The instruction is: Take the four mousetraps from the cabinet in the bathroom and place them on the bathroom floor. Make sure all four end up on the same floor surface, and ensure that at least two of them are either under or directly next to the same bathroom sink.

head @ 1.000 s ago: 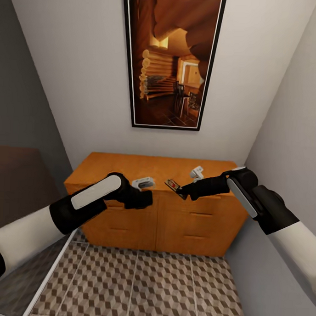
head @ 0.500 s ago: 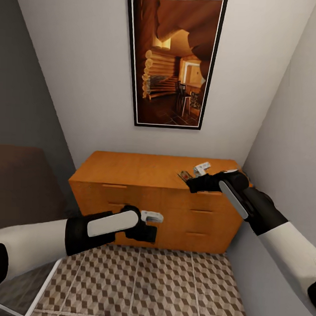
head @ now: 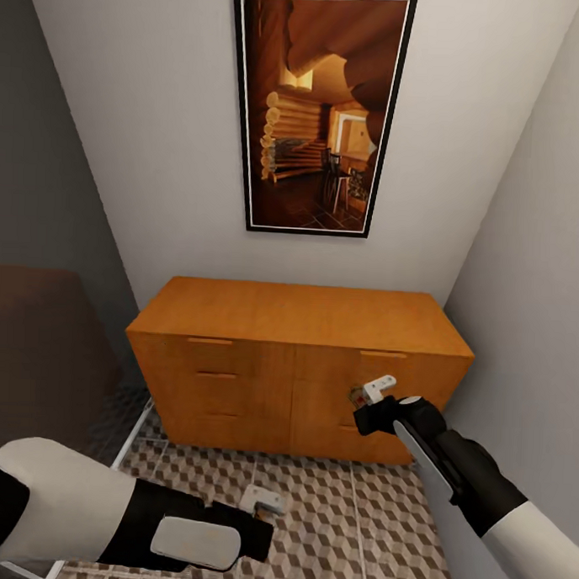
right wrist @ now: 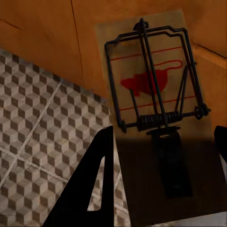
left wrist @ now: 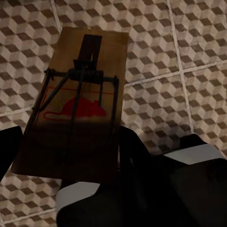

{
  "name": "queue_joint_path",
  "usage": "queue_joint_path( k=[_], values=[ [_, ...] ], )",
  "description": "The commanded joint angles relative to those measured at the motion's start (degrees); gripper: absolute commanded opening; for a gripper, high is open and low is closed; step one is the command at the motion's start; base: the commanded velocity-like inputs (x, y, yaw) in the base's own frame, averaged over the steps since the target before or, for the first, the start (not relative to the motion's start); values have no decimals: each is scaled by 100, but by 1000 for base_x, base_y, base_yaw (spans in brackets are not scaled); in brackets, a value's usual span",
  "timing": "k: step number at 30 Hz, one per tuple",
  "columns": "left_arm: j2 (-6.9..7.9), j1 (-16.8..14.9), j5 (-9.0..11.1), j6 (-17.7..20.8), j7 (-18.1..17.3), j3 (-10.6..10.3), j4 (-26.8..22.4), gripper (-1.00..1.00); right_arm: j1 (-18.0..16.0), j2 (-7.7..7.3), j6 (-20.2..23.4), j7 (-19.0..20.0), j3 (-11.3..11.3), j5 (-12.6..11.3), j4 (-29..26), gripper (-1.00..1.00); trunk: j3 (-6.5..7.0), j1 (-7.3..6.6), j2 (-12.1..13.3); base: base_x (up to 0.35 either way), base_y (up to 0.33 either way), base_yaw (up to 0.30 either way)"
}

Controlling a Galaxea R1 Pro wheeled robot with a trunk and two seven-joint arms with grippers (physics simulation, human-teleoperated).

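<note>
The orange-brown cabinet (head: 297, 319) stands against the back wall, its drawer fronts facing me. My right gripper (head: 370, 401) hangs in front of the right-hand drawers, shut on a mousetrap (right wrist: 151, 80) whose board carries a red mouse print and a wire spring. Down low, my left gripper (head: 260, 500) is shut on another mousetrap (left wrist: 80, 109), held just above the cube-patterned bathroom floor (head: 330, 527). In the wrist views the board sits between the dark fingers of the left gripper (left wrist: 71, 158) and of the right gripper (right wrist: 161, 163). The sink is out of view.
A framed picture of a log cabin (head: 318, 114) hangs above the cabinet. The right wall (head: 535, 250) runs close beside my right arm. At the left lie a dark brown surface (head: 35, 337) and a pale floor strip (head: 131, 438).
Both arms came down with their mousetraps: the left from drawer height to just above the floor, the right from the cabinet's top edge to in front of the drawers.
</note>
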Motion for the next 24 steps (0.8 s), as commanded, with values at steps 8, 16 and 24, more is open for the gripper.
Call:
queue_joint_path(
  k=[8, 16, 24],
  values=[
    [-401, 1005, -41, -245, -1154, -486, 1939, -100, 207, 18, 41, 5, 21, 58, -253, -100, 1, 0, 0, 0, 0, 0],
    [-724, 1731, -44, -261, -1788, -505, 3821, -100, 712, 27, -5, -25, 345, 55, 72, -100, 1, 0, 0, 0, 0, 0],
    [-699, 2373, -18, -965, -1835, -507, 4714, -100, 1028, 669, -2851, 32, 877, 43, 4440, -100, 1, 0, 0, 0, 0, 0]
  ],
)
